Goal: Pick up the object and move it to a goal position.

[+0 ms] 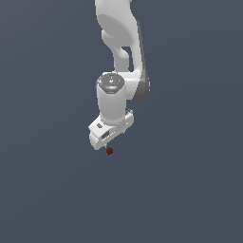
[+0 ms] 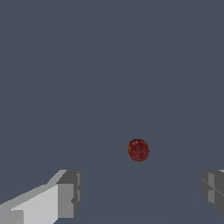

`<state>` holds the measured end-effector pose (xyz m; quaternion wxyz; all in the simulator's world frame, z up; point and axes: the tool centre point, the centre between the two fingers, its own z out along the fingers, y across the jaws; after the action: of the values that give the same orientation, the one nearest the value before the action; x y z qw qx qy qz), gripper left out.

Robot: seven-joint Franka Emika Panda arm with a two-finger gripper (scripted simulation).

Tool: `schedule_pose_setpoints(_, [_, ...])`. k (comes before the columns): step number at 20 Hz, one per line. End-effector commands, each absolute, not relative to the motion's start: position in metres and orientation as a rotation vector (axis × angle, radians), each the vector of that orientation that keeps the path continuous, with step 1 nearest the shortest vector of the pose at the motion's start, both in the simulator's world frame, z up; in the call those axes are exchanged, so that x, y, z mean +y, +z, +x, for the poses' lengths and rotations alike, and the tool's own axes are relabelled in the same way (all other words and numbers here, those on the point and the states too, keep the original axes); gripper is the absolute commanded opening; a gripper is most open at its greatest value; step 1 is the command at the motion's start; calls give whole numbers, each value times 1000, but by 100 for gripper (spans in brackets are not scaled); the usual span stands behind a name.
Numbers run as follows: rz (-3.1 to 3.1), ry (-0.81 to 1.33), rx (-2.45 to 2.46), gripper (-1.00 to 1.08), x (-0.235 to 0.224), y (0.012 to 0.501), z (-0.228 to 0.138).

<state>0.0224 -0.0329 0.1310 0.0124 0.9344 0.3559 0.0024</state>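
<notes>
No text, label, brand, number or sign can be read anywhere in either view.

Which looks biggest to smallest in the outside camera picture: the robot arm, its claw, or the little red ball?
1. Robot arm, largest.
2. Claw, the white block at its tip.
3. Red ball, a tiny speck just below the claw.

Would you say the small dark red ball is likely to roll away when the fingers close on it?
Probably: the ball looks round, so an off-centre touch may roll it. It is far narrower than the open gripper, so it could slip out sideways. Its speckled surface suggests some grip, though that is uncertain.
</notes>
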Motion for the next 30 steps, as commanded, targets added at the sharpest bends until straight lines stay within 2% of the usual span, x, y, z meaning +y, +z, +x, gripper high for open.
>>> schedule_pose_setpoints(1, [2875, 4, 1207, 100, -36, 125, 23])
schedule_pose_setpoints(19, [2530, -7, 1846, 100, -54, 85, 26])
schedule_pose_setpoints(30, [2360, -2, 2072, 100, -61, 70, 27])
